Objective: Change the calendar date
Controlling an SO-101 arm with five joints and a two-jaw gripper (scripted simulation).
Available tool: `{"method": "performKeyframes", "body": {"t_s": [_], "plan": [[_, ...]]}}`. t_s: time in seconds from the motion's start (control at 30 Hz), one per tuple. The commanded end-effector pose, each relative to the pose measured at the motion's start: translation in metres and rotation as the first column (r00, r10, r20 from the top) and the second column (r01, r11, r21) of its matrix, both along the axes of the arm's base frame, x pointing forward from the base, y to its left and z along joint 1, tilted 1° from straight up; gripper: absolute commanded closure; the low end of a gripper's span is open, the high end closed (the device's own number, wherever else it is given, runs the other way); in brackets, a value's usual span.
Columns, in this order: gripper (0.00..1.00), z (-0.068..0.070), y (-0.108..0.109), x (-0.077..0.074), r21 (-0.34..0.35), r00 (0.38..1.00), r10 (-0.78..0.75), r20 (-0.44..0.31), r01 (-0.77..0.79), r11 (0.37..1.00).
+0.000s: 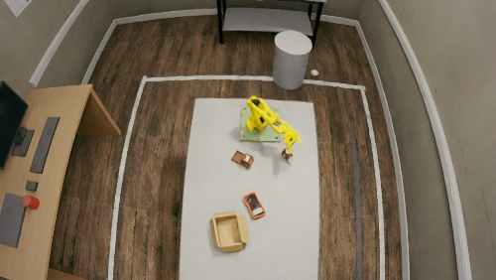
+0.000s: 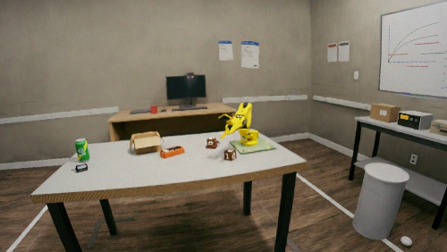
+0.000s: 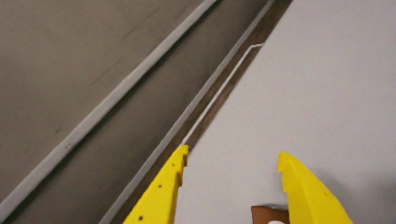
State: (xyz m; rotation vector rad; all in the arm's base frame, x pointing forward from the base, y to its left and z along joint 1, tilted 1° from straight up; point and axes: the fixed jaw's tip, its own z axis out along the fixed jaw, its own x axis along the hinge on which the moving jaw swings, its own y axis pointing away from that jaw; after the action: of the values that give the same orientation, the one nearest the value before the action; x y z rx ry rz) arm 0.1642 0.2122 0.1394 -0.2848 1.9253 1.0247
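A loose brown cube (image 1: 286, 154) (image 2: 230, 155) stands on the table, away from the tray. White marks show on it in the exterior view, too small to read surely. Its corner (image 3: 265, 214) shows low in the wrist view, partly hidden by the right finger. The brown tray (image 1: 237, 156) holds the other cube (image 1: 247, 160) (image 2: 211, 142) at one end; its digits and the month's name are unreadable. My gripper (image 1: 297, 148) (image 3: 233, 151) is open and empty, above the table close to the loose cube.
An orange-edged device (image 1: 254, 206) (image 2: 172, 152) and an open cardboard box (image 1: 229, 232) (image 2: 147, 143) lie farther from the arm's green base plate (image 1: 245, 135). A green can (image 2: 82, 150) and a small black-and-white object (image 2: 81, 168) are at the table's far end.
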Motion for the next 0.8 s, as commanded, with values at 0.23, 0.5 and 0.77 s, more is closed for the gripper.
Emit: {"method": "performKeyframes", "body": {"t_s": [0.23, 0.5, 0.77], "plan": [[0.65, 0.0104, -0.0267, -0.0243, -0.272, 0.994, 0.064, -0.088, -0.086, 0.958], [0.65, 0.0109, -0.0276, -0.025, -0.316, 0.993, 0.074, -0.091, -0.099, 0.943], [0.65, 0.0051, -0.027, -0.0245, -0.379, 0.99, 0.079, -0.121, -0.119, 0.918]]}}
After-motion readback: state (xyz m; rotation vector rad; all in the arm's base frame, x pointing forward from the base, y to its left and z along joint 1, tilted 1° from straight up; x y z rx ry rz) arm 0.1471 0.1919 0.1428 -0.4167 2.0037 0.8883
